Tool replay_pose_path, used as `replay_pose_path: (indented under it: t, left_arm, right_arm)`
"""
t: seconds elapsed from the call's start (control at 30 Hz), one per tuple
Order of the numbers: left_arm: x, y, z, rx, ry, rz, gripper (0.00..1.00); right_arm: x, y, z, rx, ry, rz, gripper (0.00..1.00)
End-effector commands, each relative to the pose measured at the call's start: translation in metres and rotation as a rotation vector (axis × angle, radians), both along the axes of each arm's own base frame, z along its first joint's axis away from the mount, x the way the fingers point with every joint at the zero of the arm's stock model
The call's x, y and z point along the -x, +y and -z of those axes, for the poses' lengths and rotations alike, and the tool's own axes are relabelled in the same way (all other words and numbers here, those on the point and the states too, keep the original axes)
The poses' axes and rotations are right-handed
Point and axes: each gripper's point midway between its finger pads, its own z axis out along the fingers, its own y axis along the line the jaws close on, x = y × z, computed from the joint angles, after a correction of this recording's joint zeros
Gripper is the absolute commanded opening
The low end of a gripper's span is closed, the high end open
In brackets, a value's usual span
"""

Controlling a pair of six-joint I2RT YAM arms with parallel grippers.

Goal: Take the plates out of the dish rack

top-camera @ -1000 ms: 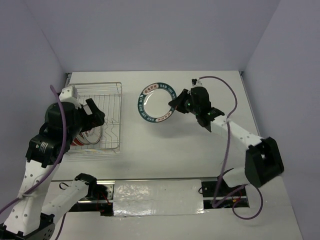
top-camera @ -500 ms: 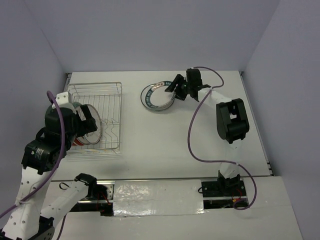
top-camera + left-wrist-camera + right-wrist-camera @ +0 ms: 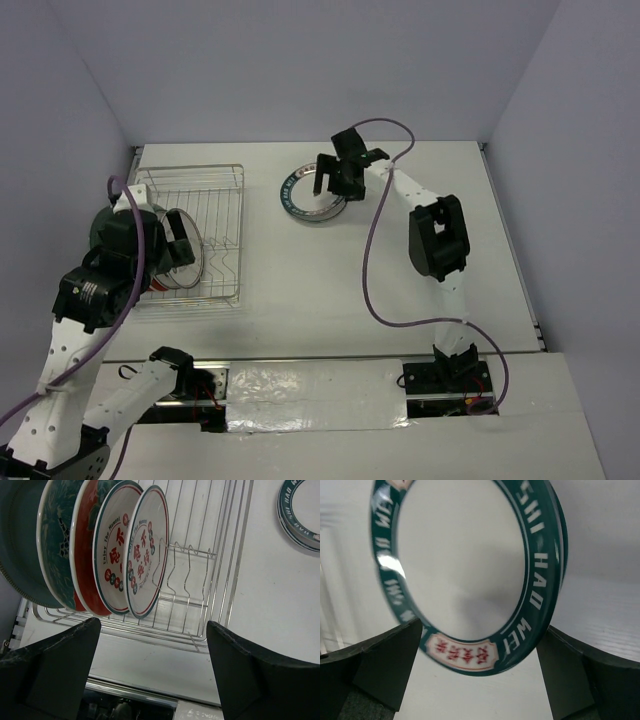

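Your left hand [image 3: 152, 627] is spread wide and holds nothing, its fingers [image 3: 55, 670] poised at the near edge of the dish rack [image 3: 200, 580]. Five plates stand on edge in the rack, just ahead of the hand and toward its left finger. Two white character plates [image 3: 145, 555] are closest to the hand's middle. Next come a red floral plate [image 3: 84, 540] and a teal floral plate [image 3: 57, 545], with a dark teal plate [image 3: 17, 535] farthest left. Upright prongs [image 3: 175, 575] stand ahead of the right finger.

Your right hand [image 3: 482, 627] is also wide open and grips nothing. A teal-rimmed plate [image 3: 470, 570] with white lettering lies straight ahead of it, spanning the gap between its fingers. You cannot tell whether they touch the rim. Seen from above, that plate lies on the counter [image 3: 400, 280], apart from the rack.
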Motion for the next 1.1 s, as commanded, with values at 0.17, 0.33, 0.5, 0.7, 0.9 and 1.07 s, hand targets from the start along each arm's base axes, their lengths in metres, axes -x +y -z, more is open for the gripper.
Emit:
replay_pose_path:
  t: [0.17,0.33,0.5,0.7,0.9,1.07]
  left_arm:
    - [-0.007,0.01,-0.001,-0.055,0.006,-0.04,1.0]
    - [-0.016,0.013,0.007,-0.09,0.029,-0.063,1.0]
    - [-0.032,0.015,0.021,-0.131,0.063,-0.087,0.98]
    - [-0.06,0.02,0.041,-0.181,0.141,-0.142,0.76]
    - [-0.074,0.035,0.069,-0.177,0.219,-0.211,0.72]
    - [-0.077,0.04,0.088,-0.172,0.242,-0.234,0.69]
  right_arm:
    - [0.018,-0.041,0.022,0.382,0.068,-0.035,1.0]
    - [0.028,-0.055,-0.011,0.415,-0.003,-0.006,1.0]
    - [0.058,-0.055,-0.08,0.322,-0.165,-0.023,1.0]
    - [0.121,-0.043,-0.112,0.163,-0.265,-0.112,1.0]
    - [0.163,-0.036,-0.121,0.084,-0.326,-0.167,1.0]
    - [0.176,-0.034,-0.115,0.07,-0.339,-0.188,1.0]
